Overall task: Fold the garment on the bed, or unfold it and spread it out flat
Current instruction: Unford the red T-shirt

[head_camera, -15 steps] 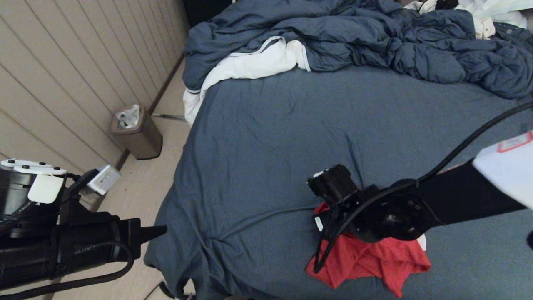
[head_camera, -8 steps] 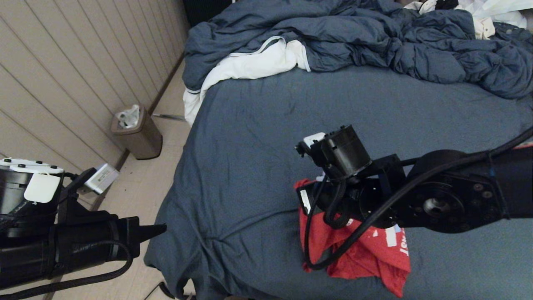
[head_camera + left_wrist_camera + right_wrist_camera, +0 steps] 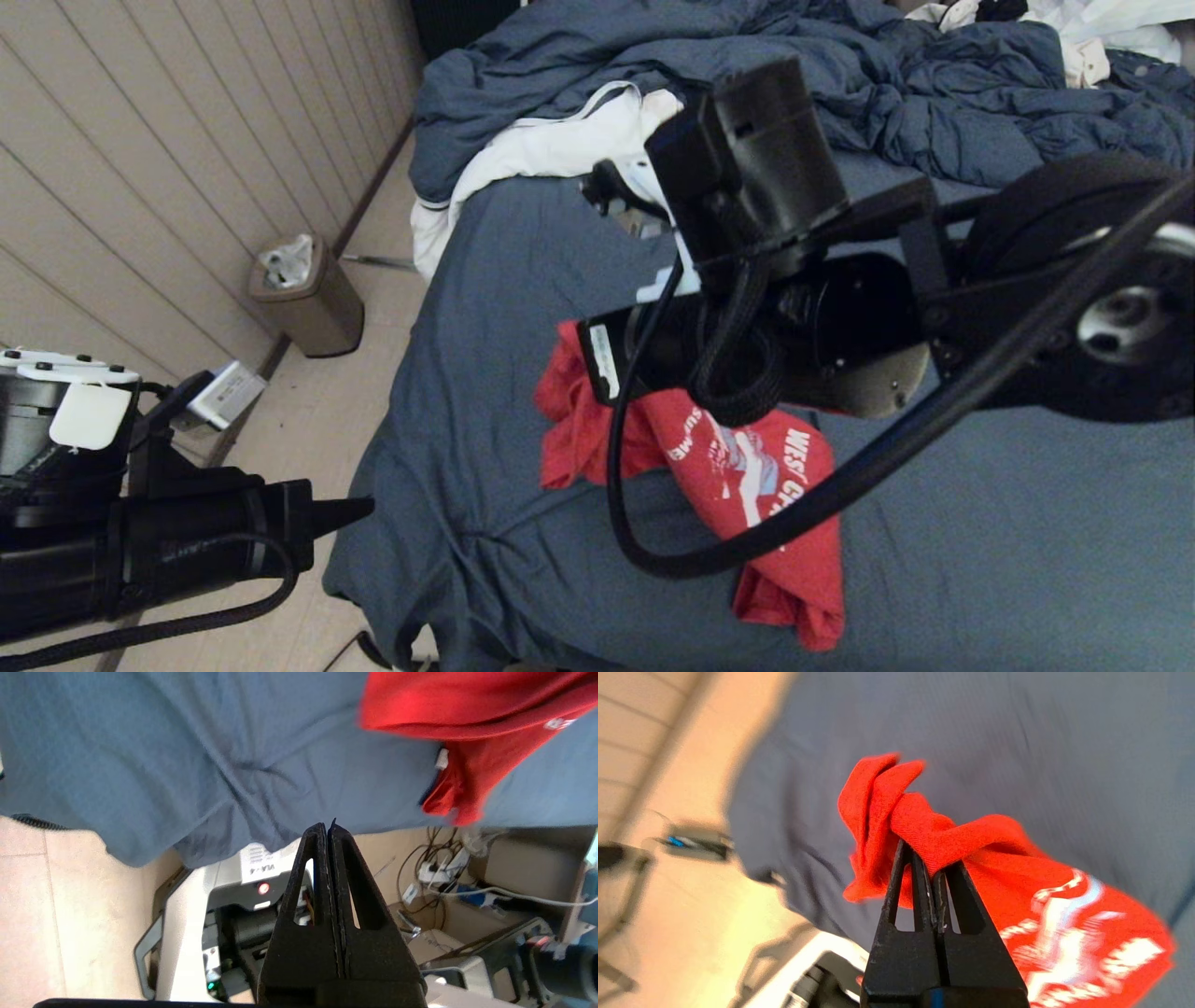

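The garment (image 3: pixel 747 467), a red T-shirt, hangs bunched from my right gripper (image 3: pixel 927 858), which is shut on a fold of it (image 3: pixel 952 830) well above the bed (image 3: pixel 980 523). Its white and light-blue print faces the head camera, and its lower end trails onto the slate-blue sheet near the front edge. In the head view the right wrist hides the fingers. My left gripper (image 3: pixel 359 509) is shut on nothing and sits off the bed's left side; from there the shirt (image 3: pixel 467 709) shows above the sheet (image 3: pixel 187 742).
A rumpled blue duvet (image 3: pixel 980 121) is heaped across the far end, with a white cloth (image 3: pixel 560 140) at its left. A brown bin (image 3: pixel 303 294) stands on the floor by the panelled wall. The robot's base and cables (image 3: pixel 448 877) lie below the bed's front edge.
My right arm has risen and swung left and farther over the bed, lifting the shirt off the sheet; the shirt now hangs longer with its print showing. The left arm has stayed put.
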`<state>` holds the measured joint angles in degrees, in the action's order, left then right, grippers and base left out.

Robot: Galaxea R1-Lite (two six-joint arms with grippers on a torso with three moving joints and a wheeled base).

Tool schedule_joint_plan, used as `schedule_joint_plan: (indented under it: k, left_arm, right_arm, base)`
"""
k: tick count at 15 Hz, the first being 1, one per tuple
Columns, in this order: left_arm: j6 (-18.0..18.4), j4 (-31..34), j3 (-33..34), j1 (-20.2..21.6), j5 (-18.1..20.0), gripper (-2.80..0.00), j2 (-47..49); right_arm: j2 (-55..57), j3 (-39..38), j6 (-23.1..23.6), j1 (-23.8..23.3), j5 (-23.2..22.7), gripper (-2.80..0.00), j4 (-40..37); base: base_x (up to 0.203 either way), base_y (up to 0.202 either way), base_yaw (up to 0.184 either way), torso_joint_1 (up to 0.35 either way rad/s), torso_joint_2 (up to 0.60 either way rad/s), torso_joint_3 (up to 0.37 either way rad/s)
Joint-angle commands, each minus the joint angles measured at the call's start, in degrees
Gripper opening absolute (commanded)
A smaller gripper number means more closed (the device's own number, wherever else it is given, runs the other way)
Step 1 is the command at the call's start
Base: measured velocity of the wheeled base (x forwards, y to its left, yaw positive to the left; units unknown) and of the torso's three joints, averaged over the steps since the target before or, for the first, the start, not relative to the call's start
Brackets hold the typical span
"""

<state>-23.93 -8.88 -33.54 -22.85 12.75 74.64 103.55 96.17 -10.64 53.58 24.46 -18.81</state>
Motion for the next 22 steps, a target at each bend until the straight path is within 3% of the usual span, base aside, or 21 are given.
schedule_joint_plan:
  k: [1,3,7,16,18,22]
  left_arm:
    - [-1.50,-2.90,0.36,-0.01,-0.01,-2.80,-0.67]
    - [-2.62,-5.36,0.58,-0.01,-0.01,-2.80,-0.89]
    - [-2.71,-5.36,0.58,-0.01,-0.01,-2.80,-1.43]
    - [-2.99,-5.45,0.58,-0.01,-0.01,-2.80,-0.73]
    - [-3.41,-5.45,0.49,-0.01,-0.01,-2.80,-0.30]
    - [-3.41,-5.45,0.49,-0.01,-0.01,-2.80,0.15]
  right_arm:
    - [1.66,10.27,-0.12,1.85,-0.12,-2.80,-3.96]
    - [2.64,16.80,0.33,4.14,-0.41,-2.80,-6.99]
    - [-1.70,16.77,1.81,9.98,-0.55,-2.80,-5.93]
    - [-18.43,16.02,6.29,11.56,-0.61,-2.80,-3.71]
    - [-21.27,12.80,5.81,5.16,-1.50,-2.80,-4.91]
    - [-26.26,3.17,4.36,-11.11,-12.54,-2.80,-5.62]
  base:
    - [0.000,0.000,0.000,0.000,0.00,0.000]
    - [0.000,0.000,0.000,0.000,0.00,0.000]
    - [0.000,0.000,0.000,0.000,0.00,0.000]
    - [0.000,0.000,0.000,0.000,0.00,0.000]
    - [0.000,0.000,0.000,0.000,0.00,0.000]
    - [0.000,0.000,0.000,0.000,0.00,0.000]
